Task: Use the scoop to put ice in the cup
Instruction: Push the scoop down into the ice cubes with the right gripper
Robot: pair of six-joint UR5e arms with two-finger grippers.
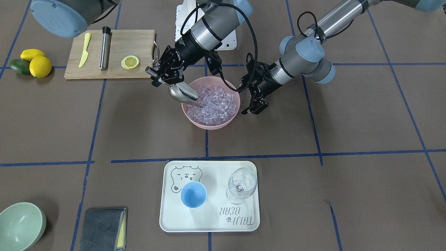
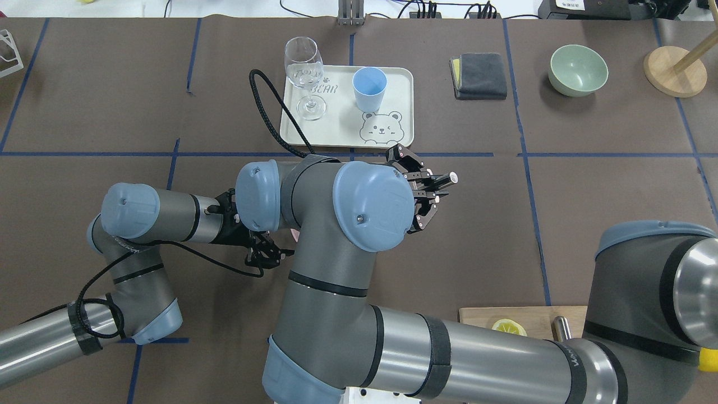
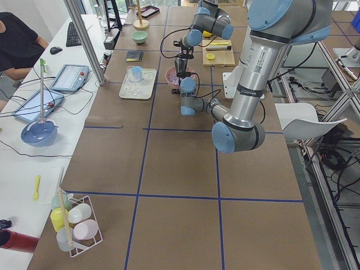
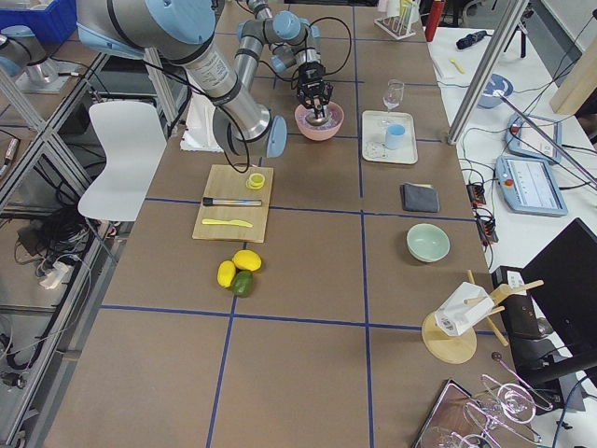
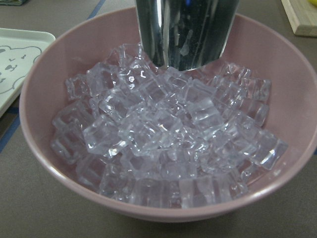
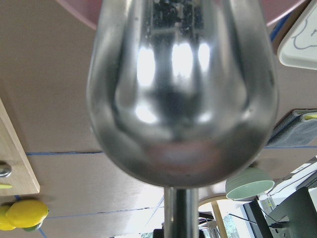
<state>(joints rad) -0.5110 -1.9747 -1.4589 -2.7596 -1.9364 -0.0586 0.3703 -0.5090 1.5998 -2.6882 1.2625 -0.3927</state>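
My right gripper (image 1: pixel 163 76) is shut on the handle of the shiny steel scoop (image 1: pixel 182 93). The scoop tilts down with its front edge in the ice (image 1: pixel 213 103), which fills the pink bowl (image 1: pixel 209 125). The left wrist view shows the scoop (image 5: pixel 185 29) resting on the ice cubes (image 5: pixel 163 134). The scoop's back fills the right wrist view (image 6: pixel 183 89). My left gripper (image 1: pixel 253 109) looks open and empty, close beside the bowl. The light-blue cup (image 1: pixel 193 194) stands empty on the white bear tray (image 1: pixel 209 223), also in the overhead view (image 2: pixel 369 87).
A clear wine glass (image 1: pixel 241 184) stands on the tray next to the cup. A cutting board (image 1: pixel 132 42) holds a lemon slice (image 1: pixel 130 62), a steel cylinder (image 1: pixel 104 48) and a yellow knife (image 1: pixel 84 50). A pale green bowl (image 1: pixel 19 225) and a grey cloth (image 1: pixel 102 228) lie to one side of the tray.
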